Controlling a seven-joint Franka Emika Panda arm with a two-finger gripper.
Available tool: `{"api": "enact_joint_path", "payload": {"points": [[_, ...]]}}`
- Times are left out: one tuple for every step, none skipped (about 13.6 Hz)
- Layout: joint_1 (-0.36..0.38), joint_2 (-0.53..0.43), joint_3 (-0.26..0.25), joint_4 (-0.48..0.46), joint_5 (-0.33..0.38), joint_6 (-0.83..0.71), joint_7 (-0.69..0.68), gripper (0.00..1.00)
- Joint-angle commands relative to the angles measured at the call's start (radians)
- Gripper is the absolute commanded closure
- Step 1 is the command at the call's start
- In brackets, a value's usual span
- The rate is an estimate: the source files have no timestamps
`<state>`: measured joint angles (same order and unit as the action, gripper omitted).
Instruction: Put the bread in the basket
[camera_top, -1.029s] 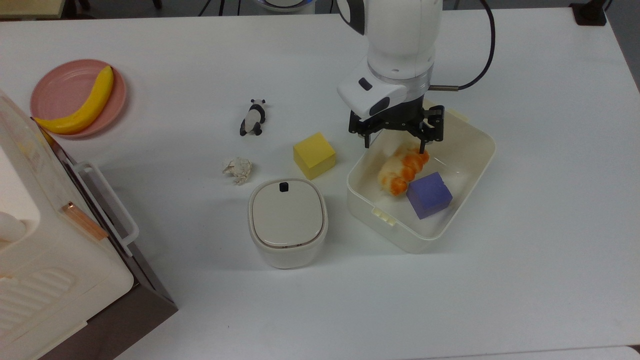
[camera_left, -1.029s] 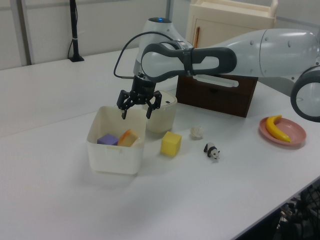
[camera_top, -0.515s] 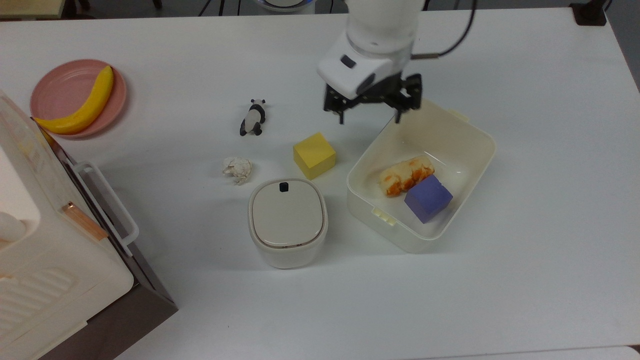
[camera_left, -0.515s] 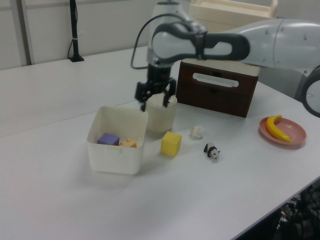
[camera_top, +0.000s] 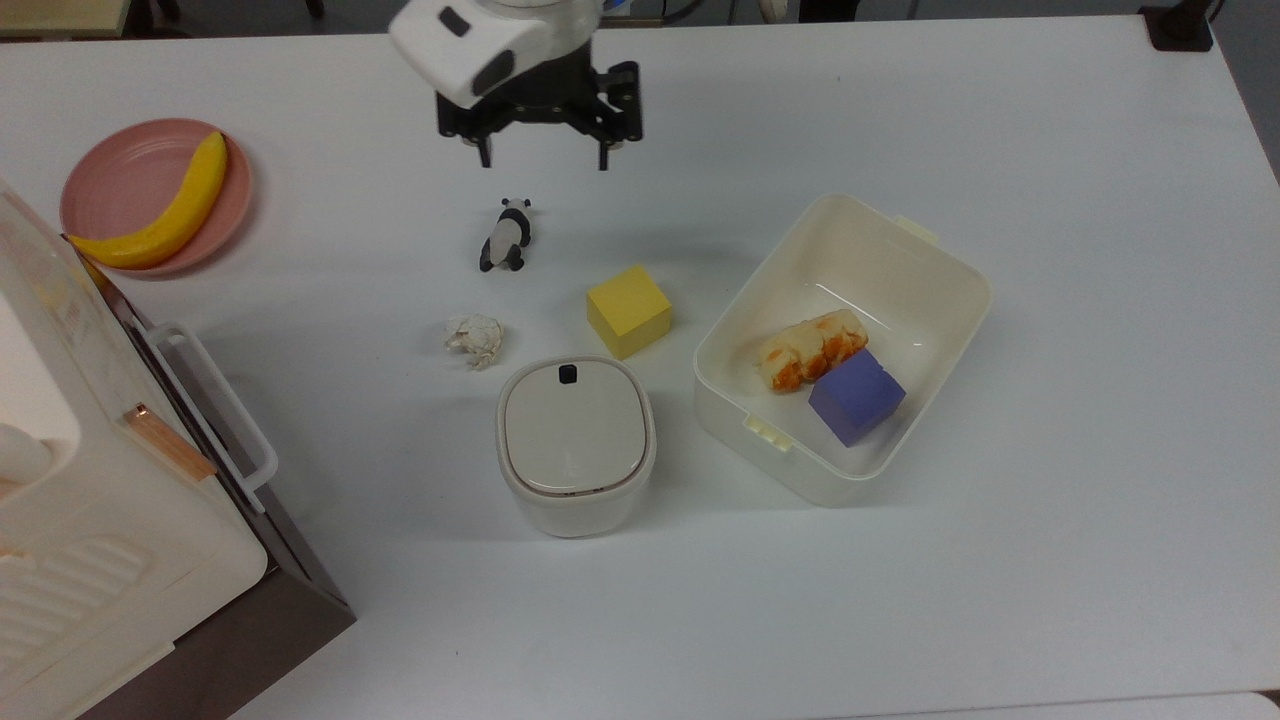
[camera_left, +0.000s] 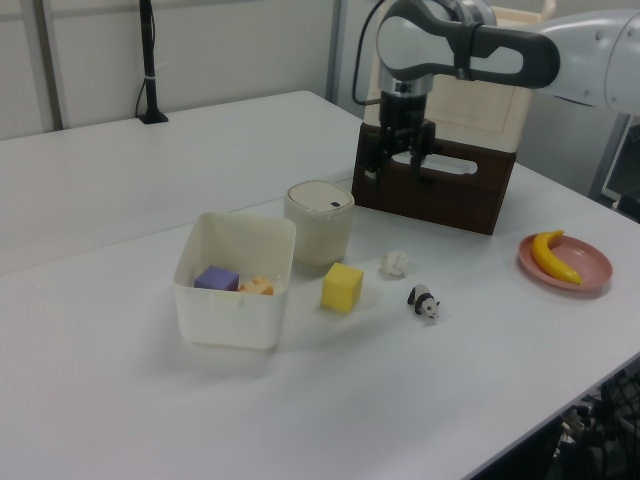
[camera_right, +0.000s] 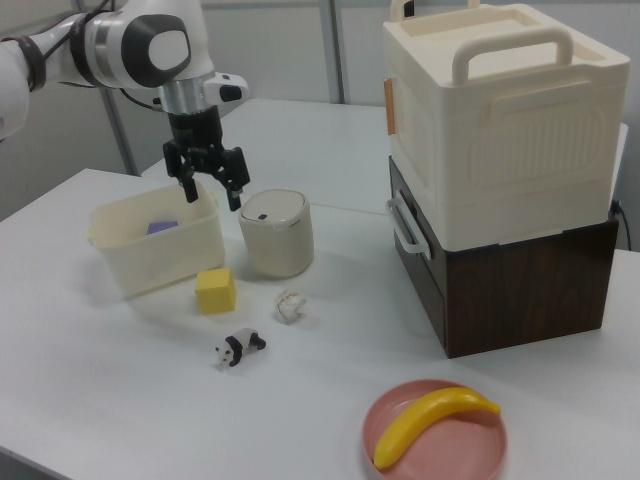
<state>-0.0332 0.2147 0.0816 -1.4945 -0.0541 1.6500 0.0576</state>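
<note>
Since the earlier frames the gripper (camera_top: 542, 148) has left the basket (camera_top: 925, 255) and travelled toward the top view's left, now hanging empty with fingers spread wide above the table (camera_top: 1050, 560) beyond the panda figure (camera_top: 506, 234); the bread (camera_top: 810, 350) has settled flat on the basket floor.

Surface: plain white table; in the left view a pale wall and a dark stand (camera_left: 150, 60) behind it.

Across the top view from its left: cream case on a brown box (camera_top: 90, 520); pink plate (camera_top: 120, 175) carrying a banana (camera_top: 170, 208); paper ball (camera_top: 476, 338); panda figure; lidded white container (camera_top: 575, 440); yellow cube (camera_top: 628, 310); basket at the top view's right.

Bread lies inside the basket, near the wall facing the yellow cube; long axis runs diagonally, one end toward the top view's lower left, the other toward its upper right; orange bumps along the lower side; it touches the purple cube (camera_top: 856, 391) sitting just beside it; in the left view only an orange sliver (camera_left: 257, 286) shows over the rim.
</note>
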Motion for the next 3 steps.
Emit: {"api": "enact_joint_path", "payload": {"points": [[0.015, -0.049, -0.04, -0.044, 0.002, -0.004, -0.007, 0.0], [0.013, -0.049, -0.039, -0.044, 0.002, -0.004, -0.007, 0.0], [0.01, -0.051, -0.04, -0.044, 0.002, -0.006, -0.007, 0.0]]}}
